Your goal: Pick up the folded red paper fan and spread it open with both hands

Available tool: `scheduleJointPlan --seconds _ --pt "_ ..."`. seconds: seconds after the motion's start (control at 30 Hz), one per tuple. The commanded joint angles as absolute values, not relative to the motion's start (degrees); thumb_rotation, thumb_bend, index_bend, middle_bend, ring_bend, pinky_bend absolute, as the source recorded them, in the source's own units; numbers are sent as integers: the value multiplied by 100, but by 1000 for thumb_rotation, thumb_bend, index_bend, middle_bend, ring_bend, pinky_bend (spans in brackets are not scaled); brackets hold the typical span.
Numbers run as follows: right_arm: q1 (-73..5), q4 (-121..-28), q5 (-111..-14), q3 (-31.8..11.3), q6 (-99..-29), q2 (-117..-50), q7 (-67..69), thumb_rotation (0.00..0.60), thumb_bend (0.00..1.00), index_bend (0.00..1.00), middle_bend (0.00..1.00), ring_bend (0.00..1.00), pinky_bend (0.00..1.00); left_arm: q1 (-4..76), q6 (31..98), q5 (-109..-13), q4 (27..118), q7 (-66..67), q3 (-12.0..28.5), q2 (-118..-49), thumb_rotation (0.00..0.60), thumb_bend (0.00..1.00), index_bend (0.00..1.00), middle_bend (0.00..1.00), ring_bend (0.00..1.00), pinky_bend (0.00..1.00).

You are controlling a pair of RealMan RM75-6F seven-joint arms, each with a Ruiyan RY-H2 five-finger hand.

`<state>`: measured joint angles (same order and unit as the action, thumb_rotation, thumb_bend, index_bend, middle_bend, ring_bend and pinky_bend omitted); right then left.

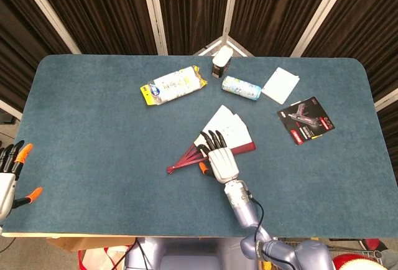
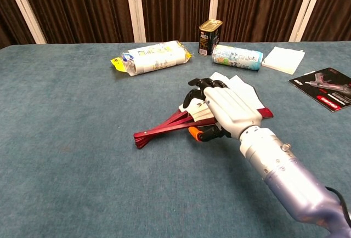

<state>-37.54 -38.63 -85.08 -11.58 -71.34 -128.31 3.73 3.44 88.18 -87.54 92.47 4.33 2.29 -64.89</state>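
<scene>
The red paper fan (image 1: 214, 142) lies near the middle of the table (image 1: 93, 139), a rectangular top with rounded corners covered in blue-green, felt-like cloth. The fan is partly spread: its thin red slats (image 2: 164, 128) run together to a narrow bundle at the end pointing toward the table's left side, and pale, pleated paper leaves (image 2: 236, 84) fan out at the other end, edged by one straight red rib (image 2: 263, 113).

The right hand (image 1: 222, 161) rests palm-down on the fan where slats meet paper. Its back is a smooth white shell, its fingers (image 2: 198, 87) are black and lie side by side, slightly curled over the paper; the orange-tipped thumb (image 2: 194, 133) sits low beside the slats. Whether the fan is truly pinched between thumb and fingers I cannot tell. A glossy silver forearm (image 2: 285, 177) extends from the wrist.

The left hand (image 1: 11, 173) is well apart from the fan, at the table's left edge, with dark fingers spread apart, orange tips showing, holding nothing.

Beyond the fan: a crinkled white and yellow plastic packet (image 1: 173, 85), a dark upright can (image 1: 221, 63), a pale cylinder (image 1: 241, 88) on its side, a flat white square pad (image 1: 280, 85), and a black and red leaflet (image 1: 306, 121).
</scene>
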Motion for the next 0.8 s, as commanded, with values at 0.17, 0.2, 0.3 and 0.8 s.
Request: scheduleJointPlan --seconds 0.17,0.2,0.3,0.8 --pt "-3695 -3776 -8482 -1087 -7104 -12876 382 600 349 379 127 40 0 351 8804 -8746 9247 405 231 -6481 600 0 0 0 0 0" --pt "-3685 -3768 -8484 -1071 -7102 -12879 391 600 349 379 127 40 0 351 8805 -8750 9247 404 230 -6481 600 0 0 0 0 0" --pt "-3698 -3741 -8483 -1073 -7100 -12898 404 600 350 379 127 40 0 349 8815 -8761 9247 407 226 -6483 600 0 0 0 0 0" --pt "-3891 -3807 -8314 -1171 -7012 -13000 400 600 367 495 148 40 0 349 8803 -8734 9257 397 230 -6477 600 0 0 0 0 0"
